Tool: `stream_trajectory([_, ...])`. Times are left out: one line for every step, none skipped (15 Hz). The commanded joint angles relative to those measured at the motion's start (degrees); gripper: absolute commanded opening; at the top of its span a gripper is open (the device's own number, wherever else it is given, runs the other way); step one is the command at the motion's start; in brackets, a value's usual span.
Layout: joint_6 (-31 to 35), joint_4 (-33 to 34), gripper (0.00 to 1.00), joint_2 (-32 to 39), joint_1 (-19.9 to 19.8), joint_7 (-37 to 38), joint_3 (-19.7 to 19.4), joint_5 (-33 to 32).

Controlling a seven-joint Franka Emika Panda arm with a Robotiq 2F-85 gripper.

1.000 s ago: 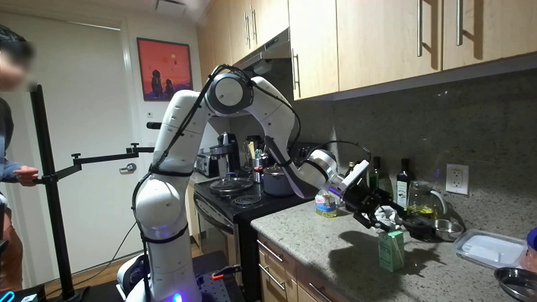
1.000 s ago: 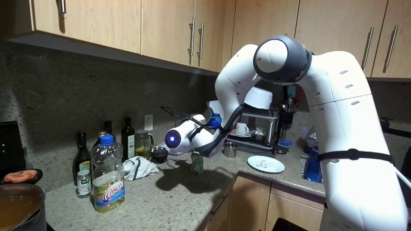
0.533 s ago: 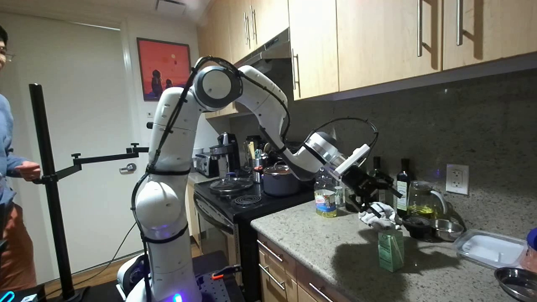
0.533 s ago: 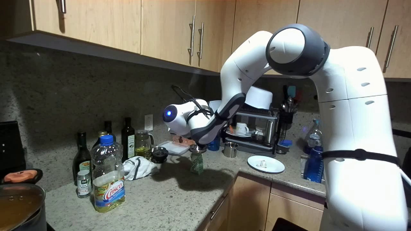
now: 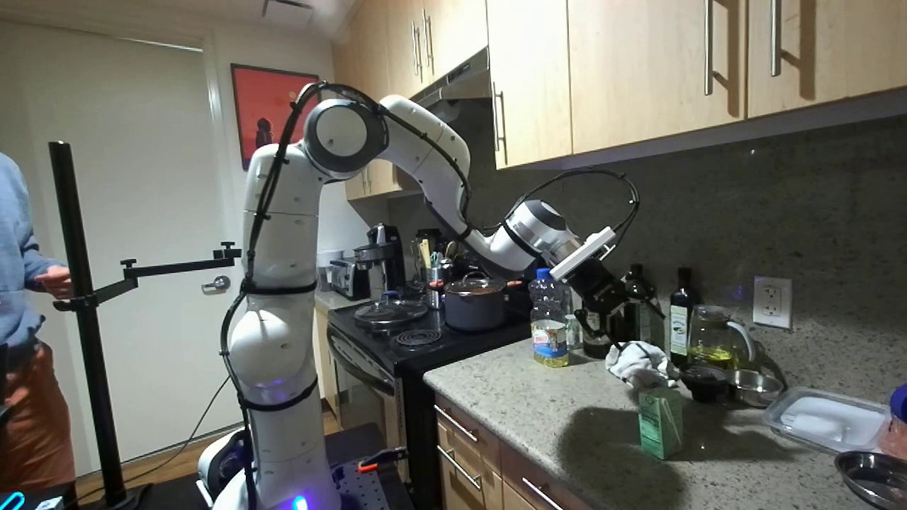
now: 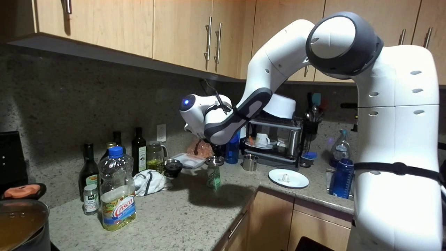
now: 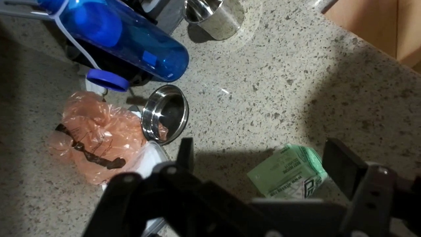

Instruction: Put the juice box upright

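The green juice box [image 5: 660, 423] stands upright on the stone counter [image 5: 510, 397]. It also stands upright in an exterior view [image 6: 214, 177], in front of a steel dish. My gripper [image 5: 641, 329] is open and empty, raised above and behind the box, apart from it. In the wrist view the gripper [image 7: 261, 156] has its fingers wide apart. The juice box [image 7: 286, 172] shows below and between them, nearer the right finger, its lower part hidden by the gripper body. The wrist mostly hides the gripper in an exterior view.
A towel [image 5: 641, 365], oil bottle [image 5: 550, 333], glass jug [image 5: 712, 343] and plastic container [image 5: 825, 418] stand around the box. A plate [image 6: 296, 182] lies near the counter's corner. A blue bottle [image 7: 138, 42], steel cup [image 7: 220, 21] and orange bag [image 7: 98, 138] show in the wrist view.
My gripper has risen and drawn back from just above the juice box. The arm's elbow has moved up and back too. The box has stayed upright in its place.
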Motion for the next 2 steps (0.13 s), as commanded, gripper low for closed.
stream_trajectory([-0.1, 0.1, 1.00, 0.2, 0.5, -0.2, -0.5, 0.2])
stream_trajectory([-0.1, 0.1, 1.00, 0.3, 0.5, -0.2, -0.5, 0.2])
